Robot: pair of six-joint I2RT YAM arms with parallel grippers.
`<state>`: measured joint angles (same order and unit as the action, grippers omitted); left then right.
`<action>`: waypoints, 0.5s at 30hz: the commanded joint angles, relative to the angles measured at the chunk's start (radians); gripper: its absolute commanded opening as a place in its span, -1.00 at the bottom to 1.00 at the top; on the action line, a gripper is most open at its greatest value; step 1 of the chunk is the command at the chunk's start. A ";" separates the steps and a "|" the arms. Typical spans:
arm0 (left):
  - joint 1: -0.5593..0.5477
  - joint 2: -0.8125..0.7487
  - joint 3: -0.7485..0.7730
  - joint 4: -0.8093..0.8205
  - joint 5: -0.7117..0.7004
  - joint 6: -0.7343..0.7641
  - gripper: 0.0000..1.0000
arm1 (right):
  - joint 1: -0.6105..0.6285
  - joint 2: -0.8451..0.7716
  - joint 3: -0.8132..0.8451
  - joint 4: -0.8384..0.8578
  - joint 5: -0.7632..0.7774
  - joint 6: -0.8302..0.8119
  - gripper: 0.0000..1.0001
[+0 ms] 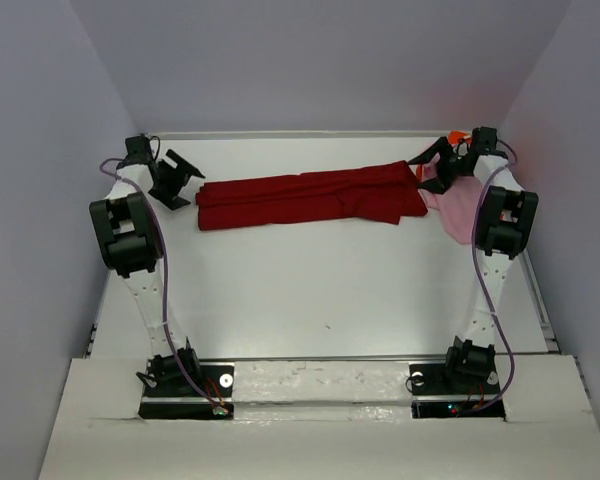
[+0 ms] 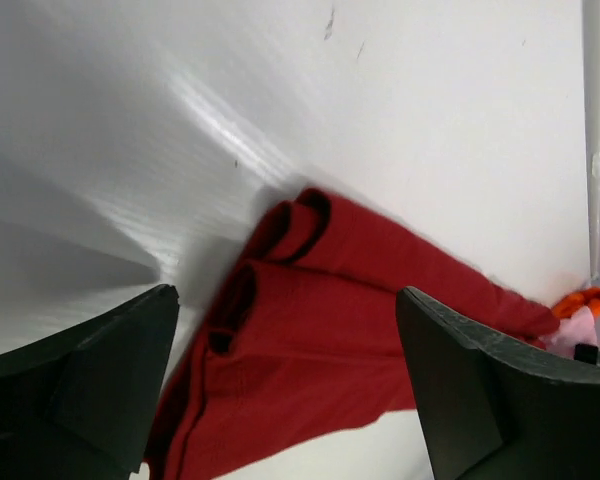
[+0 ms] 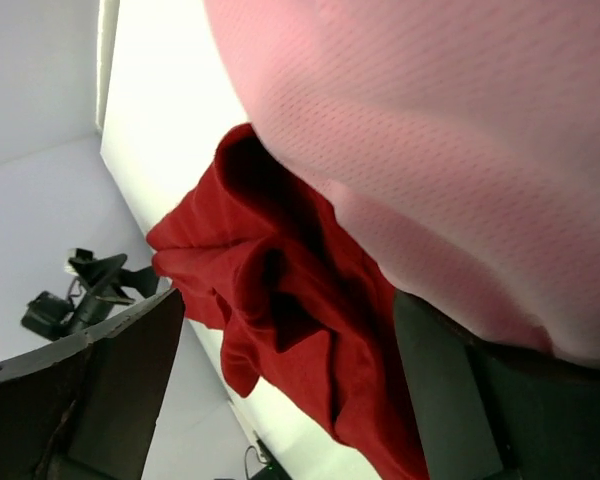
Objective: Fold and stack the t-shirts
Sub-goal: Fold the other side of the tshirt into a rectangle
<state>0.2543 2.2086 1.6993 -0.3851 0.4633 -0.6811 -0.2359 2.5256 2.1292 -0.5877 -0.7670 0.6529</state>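
Top external view: a white table (image 1: pixel 310 300) with two black-and-white robot arms and three t-shirts, all lying along its far side.

One dark red t-shirt (image 1: pixel 310 198) is folded into a long, narrow band that runs left to right. Its left end shows soft rolled folds and its right end is rumpled. One light pink t-shirt (image 1: pixel 462 212) lies crumpled at the far right, touching the red one's right end. Up close its cloth has a fine mesh texture. One bright orange t-shirt (image 1: pixel 457 135) shows only as a small scrap in the far right corner.

The left gripper (image 1: pixel 178 180) hovers just beside the red shirt's left end, its jaws spread wide with nothing between them. The right gripper (image 1: pixel 437 163) sits where red meets pink, its jaws also spread wide. Pink cloth lies beside one of its fingers but is not pinched.
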 commanded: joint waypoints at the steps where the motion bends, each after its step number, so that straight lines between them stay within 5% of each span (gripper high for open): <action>1: -0.010 -0.070 0.057 -0.048 -0.090 0.057 0.98 | -0.006 -0.057 0.011 -0.001 0.077 -0.070 0.84; 8: -0.026 -0.278 -0.009 0.072 -0.049 0.038 0.98 | -0.006 -0.169 -0.017 -0.020 0.037 -0.064 0.67; 11: -0.043 -0.331 -0.075 0.103 0.039 0.022 0.98 | -0.006 -0.224 -0.064 -0.031 0.034 -0.065 0.19; 13: -0.050 -0.357 -0.114 0.130 0.073 0.009 0.98 | 0.003 -0.246 -0.081 -0.032 0.034 -0.065 -0.58; 15: -0.066 -0.397 -0.183 0.207 0.122 -0.014 0.98 | 0.003 -0.264 -0.103 -0.032 0.008 -0.058 -0.72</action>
<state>0.2165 1.8877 1.6043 -0.2874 0.4656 -0.6678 -0.2359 2.3486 2.0537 -0.6224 -0.7322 0.6014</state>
